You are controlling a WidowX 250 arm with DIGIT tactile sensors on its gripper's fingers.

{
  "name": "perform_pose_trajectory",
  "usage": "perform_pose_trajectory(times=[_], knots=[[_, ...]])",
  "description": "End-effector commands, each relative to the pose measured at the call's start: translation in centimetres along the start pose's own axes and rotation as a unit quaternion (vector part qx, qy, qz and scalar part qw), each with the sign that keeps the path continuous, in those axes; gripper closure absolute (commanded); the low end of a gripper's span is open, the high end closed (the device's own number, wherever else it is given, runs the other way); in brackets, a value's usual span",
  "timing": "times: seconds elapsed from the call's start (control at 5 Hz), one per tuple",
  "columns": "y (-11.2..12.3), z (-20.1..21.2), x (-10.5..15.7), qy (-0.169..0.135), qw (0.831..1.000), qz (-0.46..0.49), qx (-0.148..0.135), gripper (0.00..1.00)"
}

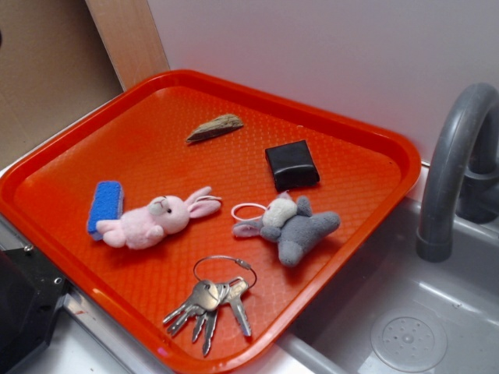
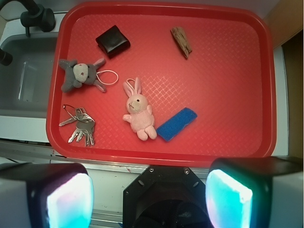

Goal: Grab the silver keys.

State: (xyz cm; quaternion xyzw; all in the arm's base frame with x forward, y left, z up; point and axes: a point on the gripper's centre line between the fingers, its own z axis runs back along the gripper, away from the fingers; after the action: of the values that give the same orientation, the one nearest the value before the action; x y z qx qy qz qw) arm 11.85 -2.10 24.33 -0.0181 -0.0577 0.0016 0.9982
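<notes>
The silver keys [image 1: 210,300] lie on a wire ring at the near edge of the orange tray [image 1: 343,140]. In the wrist view the keys [image 2: 80,126] sit in the tray's lower left corner. My gripper [image 2: 149,199] is open and empty, high above the tray's near rim, with both glowing pads [image 2: 71,202] wide apart at the bottom of the wrist view. The keys are up and left of the gripper. The gripper itself does not show in the exterior view.
On the tray lie a grey plush toy with a white loop [image 1: 292,226], a pink plush rabbit [image 1: 156,222], a blue sponge [image 1: 105,204], a black block [image 1: 291,164] and a wood piece [image 1: 214,127]. A grey sink with faucet [image 1: 452,171] is to the right. A black base [image 1: 23,304] stands at lower left.
</notes>
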Motion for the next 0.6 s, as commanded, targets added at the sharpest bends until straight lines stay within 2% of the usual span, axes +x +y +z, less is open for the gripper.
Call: perform_pose_trajectory(times=[0.0,0.2,0.4], knots=[[0.0,0.0,0.0,0.0,1.0,0.0,0.0,0.0],[-2.9,0.0,1.9,-0.017,0.998,-0.059,0.02,0.0],[-6.5,-1.1,3.1,-0.032,0.985,-0.159,0.061,0.0]])
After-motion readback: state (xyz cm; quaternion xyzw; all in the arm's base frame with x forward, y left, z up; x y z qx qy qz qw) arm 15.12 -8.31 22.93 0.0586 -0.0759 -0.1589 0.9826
